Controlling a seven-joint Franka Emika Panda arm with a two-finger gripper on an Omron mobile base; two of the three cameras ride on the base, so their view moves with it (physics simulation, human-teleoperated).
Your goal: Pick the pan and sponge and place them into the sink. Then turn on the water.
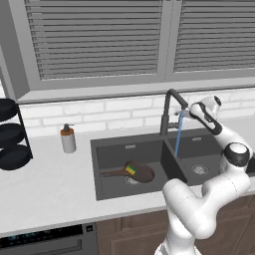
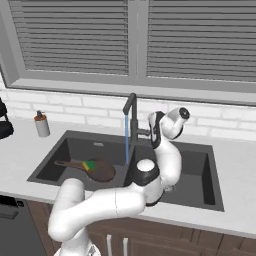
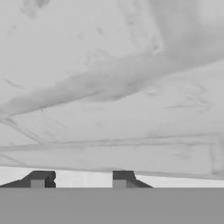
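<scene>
Up by the faucet (image 1: 172, 107), the gripper (image 3: 78, 179) sits close to the white tiled wall behind the sink (image 1: 117, 188); hand view has both dark fingertips (image 3: 40, 178) parted with a bare gap between them, pinching nothing. From the base views the hand itself is near the faucet's handle side, just beside the neck; can't tell if it is touching it.

Water (image 1: 178, 133) is running: thin blue stream from the spout down toward the divider between the basins. Pan (image 1: 135, 172) lies flat in the left basin, handle pointing left, and the sponge (image 1: 130, 170) rests on the pan near where the handle joins. So by my read all parts of the task look done and the step in hand is just clearing out.

To do that well: back the hand straight away from the wall, keep the fingers apart, don't drag across the faucet lever or knock the spout.

Around: soap dispenser (image 1: 68, 139) on the counter (image 1: 50, 184) left of the sink, well apart; black rack (image 1: 12, 134) at far left; window blinds (image 1: 94, 35) above. Faucet neck and the wall are the only things close enough to hit.
</scene>
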